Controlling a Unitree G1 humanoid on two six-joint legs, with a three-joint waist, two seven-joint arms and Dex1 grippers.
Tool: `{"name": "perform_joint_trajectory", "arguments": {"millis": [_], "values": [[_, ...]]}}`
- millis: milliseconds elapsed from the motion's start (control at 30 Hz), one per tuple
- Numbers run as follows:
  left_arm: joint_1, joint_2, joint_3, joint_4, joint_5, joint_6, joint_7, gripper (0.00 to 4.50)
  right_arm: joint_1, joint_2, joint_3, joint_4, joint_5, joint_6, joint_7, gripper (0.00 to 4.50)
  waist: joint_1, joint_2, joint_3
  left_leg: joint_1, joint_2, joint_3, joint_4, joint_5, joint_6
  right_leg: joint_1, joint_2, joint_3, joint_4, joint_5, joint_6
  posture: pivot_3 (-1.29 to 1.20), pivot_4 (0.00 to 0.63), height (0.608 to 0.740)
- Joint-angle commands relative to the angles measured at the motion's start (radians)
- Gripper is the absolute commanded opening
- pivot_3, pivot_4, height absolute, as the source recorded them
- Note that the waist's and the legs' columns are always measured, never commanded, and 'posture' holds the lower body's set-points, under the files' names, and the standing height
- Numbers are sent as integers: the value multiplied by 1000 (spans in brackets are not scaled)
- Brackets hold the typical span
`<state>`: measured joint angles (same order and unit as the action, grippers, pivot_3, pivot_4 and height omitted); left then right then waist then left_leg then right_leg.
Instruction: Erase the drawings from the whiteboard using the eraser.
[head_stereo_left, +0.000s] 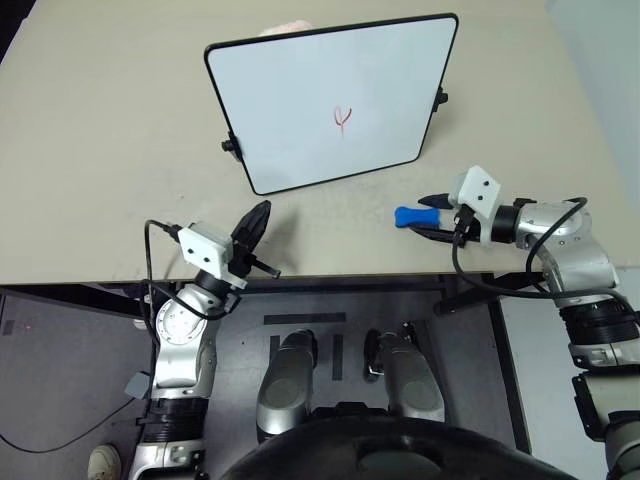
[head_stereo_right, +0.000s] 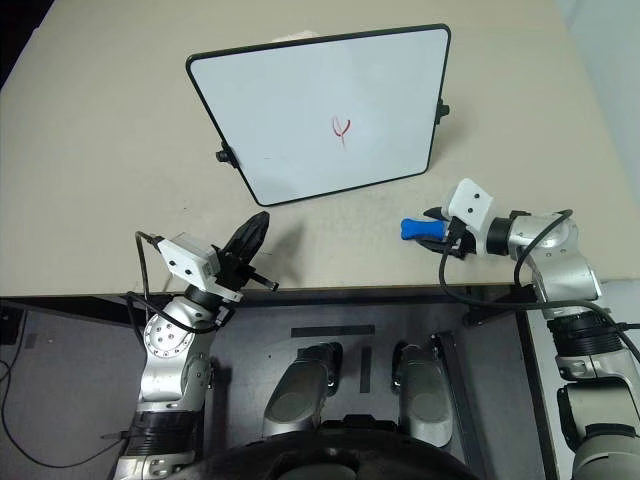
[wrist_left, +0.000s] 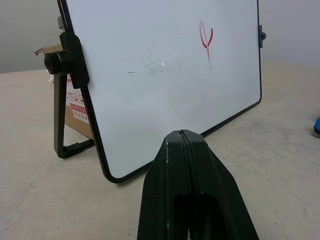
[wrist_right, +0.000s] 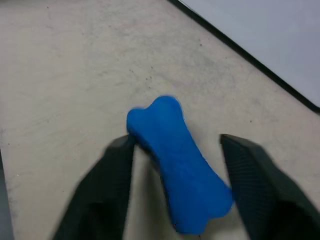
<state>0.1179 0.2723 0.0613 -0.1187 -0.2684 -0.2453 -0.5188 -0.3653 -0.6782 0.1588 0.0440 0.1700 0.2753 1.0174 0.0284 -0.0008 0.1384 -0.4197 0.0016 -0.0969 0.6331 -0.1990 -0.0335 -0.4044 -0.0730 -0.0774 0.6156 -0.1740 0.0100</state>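
The whiteboard (head_stereo_left: 300, 110) stands tilted on its stand at the back of the beige table (head_stereo_left: 100, 180). A small red drawing (head_stereo_left: 343, 120) sits right of its middle, also seen in the left wrist view as a red squiggle (wrist_left: 206, 39). The blue bone-shaped eraser (head_stereo_left: 408, 216) lies on the table in front of the board's right corner. My right gripper (head_stereo_left: 426, 216) is around it with its fingers apart. In the right wrist view one finger (wrist_right: 112, 170) touches the eraser (wrist_right: 180, 170) and the other stands off it. My left gripper (head_stereo_left: 262, 208) is shut and empty near the board's lower left corner.
The table's front edge (head_stereo_left: 330, 277) runs just below both grippers. A cardboard box (wrist_left: 75, 107) sits behind the board beside its black stand leg (wrist_left: 62, 130). Black knobs (head_stereo_left: 229, 146) stick out from the board's sides.
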Motion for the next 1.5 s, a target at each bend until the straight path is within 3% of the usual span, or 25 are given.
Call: {"name": "perform_joint_trajectory", "arguments": {"millis": [33, 167, 533, 633, 800, 1500], "values": [[1, -3, -1, -17, 10, -25, 3, 0, -13, 3, -2, -8, 5, -23, 23, 1340, 0, 0, 0, 0, 0, 0, 0, 0, 0, 0, 0, 0, 0, 0, 0, 0, 150, 740], [2, -3, 5, -18, 12, -25, 4, 0, -14, 6, 4, 0, -3, -31, 23, 24, 0, 0, 0, 0, 0, 0, 0, 0, 0, 0, 0, 0, 0, 0, 0, 0, 150, 740], [-9, -3, 4, -10, 16, -22, 4, 0, -10, 12, -4, -5, -9, -37, 9, 24, 0, 0, 0, 0, 0, 0, 0, 0, 0, 0, 0, 0, 1, 0, 0, 0, 150, 740], [-17, -2, 4, -3, 15, -21, 2, 0, -15, 11, -7, -12, 2, -1, 10, 679, 0, 0, 0, 0, 0, 0, 0, 0, 0, 0, 0, 0, 1, 0, 0, 0, 150, 740], [-28, -3, 2, 6, 15, -21, 0, 0, -10, 16, -3, -13, -26, -21, -20, 2303, -1, 0, 0, 0, 0, 0, 0, 0, 0, 0, 0, 0, 1, 0, 0, 0, 150, 740], [-34, -2, 3, 17, 14, -29, -4, 0, -15, -24, -70, -140, 32, 47, -21, 2303, 0, 0, 0, 0, 0, 0, 0, 0, 0, 0, 0, 1, 1, 0, 0, 0, 150, 740]]}}
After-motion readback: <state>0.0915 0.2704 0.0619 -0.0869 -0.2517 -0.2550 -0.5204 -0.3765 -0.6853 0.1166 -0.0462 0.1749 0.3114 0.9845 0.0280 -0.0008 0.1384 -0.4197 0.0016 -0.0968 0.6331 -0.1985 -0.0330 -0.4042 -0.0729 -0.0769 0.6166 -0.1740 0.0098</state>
